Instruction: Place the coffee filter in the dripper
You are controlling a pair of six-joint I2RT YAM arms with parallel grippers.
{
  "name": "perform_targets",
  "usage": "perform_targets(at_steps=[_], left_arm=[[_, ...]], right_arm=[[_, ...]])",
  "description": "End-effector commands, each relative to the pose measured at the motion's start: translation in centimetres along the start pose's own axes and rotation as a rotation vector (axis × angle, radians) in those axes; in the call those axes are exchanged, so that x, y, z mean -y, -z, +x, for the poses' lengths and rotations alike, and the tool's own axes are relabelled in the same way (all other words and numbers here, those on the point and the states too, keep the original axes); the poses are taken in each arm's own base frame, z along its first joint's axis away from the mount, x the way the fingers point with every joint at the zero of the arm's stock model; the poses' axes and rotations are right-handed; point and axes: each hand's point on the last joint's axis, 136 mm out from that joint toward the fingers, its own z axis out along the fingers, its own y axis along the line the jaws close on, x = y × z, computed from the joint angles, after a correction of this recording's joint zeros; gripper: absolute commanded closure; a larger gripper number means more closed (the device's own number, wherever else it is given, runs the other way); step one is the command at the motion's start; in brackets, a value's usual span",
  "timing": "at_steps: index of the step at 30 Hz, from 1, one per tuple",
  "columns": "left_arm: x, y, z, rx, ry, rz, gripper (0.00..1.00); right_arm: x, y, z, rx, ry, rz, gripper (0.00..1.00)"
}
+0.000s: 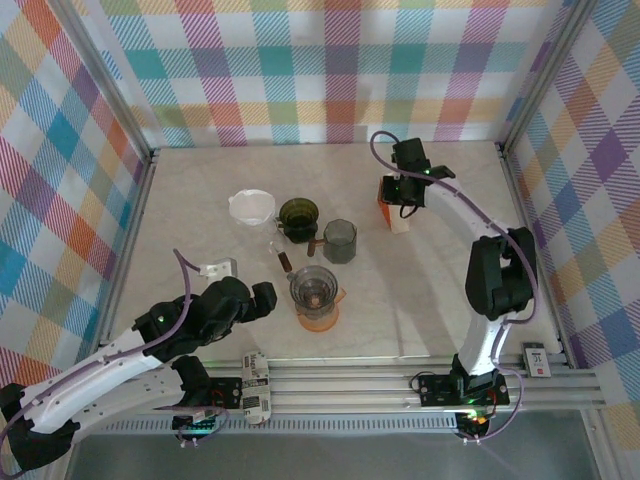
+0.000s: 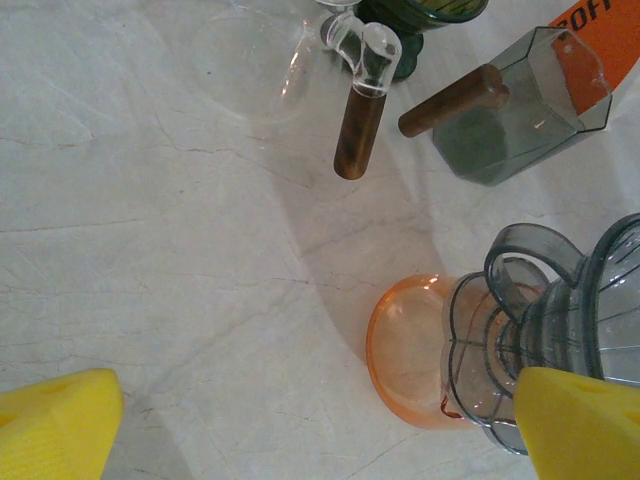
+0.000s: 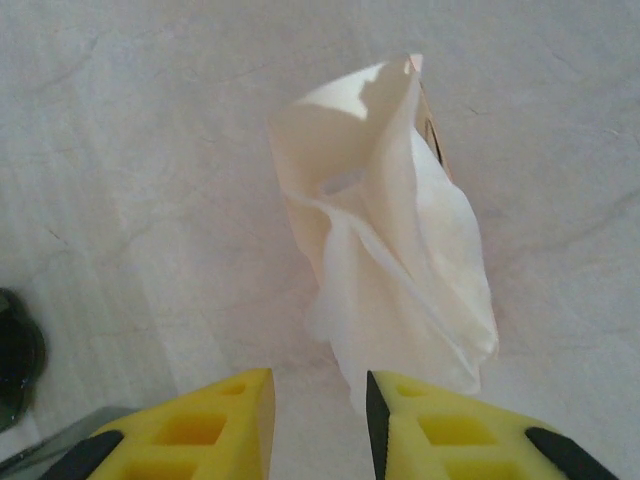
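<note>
Right gripper [image 3: 318, 392] jaws are standing nearly shut at the filter [image 3: 390, 250] edge, grip unclear; a shallow pinch is risking the thin paper slipping or tearing. Left gripper [image 2: 315, 425] is gaping wide.

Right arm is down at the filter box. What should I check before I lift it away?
1. Aim of right gripper at coffee filter: ok, the paper's lower edge sits at the narrow gap between the fingers.
2. Filter actually pinched: cannot tell.
3. Only one filter taken: cannot tell, several crumpled layers show.
4. The left gripper open and empty: ok.
5. The grey dripper upright, mouth unobstructed: ok.
</note>
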Motion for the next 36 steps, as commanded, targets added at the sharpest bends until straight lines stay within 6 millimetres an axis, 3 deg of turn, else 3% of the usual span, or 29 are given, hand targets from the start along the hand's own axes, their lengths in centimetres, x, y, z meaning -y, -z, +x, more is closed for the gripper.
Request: perform_targets(at_steps=[1,22,27,31,36], left_arm=[[0.2,-0.2,-0.3,0.018,-0.029,-0.001,0.0],[-0.9,-0.4,-0.1,0.027,-0.031,-0.04,0.0],[-1.3,-0.4,0.0,0.025,-0.029,-0.05,0.0],[-1.3,-0.4,0.0,0.026,-0.019,-0.043,0.0],[-1.3,-0.4,0.0,0.029,-0.018,-0.043,0.0]], right_arm=[[0.2,-0.8,-0.2,-0.02,0.009,0.016,0.69],[0.9,-4.1,0.3,-0.069,0.008,0.073,0.8],[1.0,-3.7,0.0,-0.056,0.014,0.081,0.87],[1.0,-3.2,0.0,-0.051,0.019,0.075,0.99],[0.6,-1.9,-0.2,-0.021,0.018,0.044,1.0]])
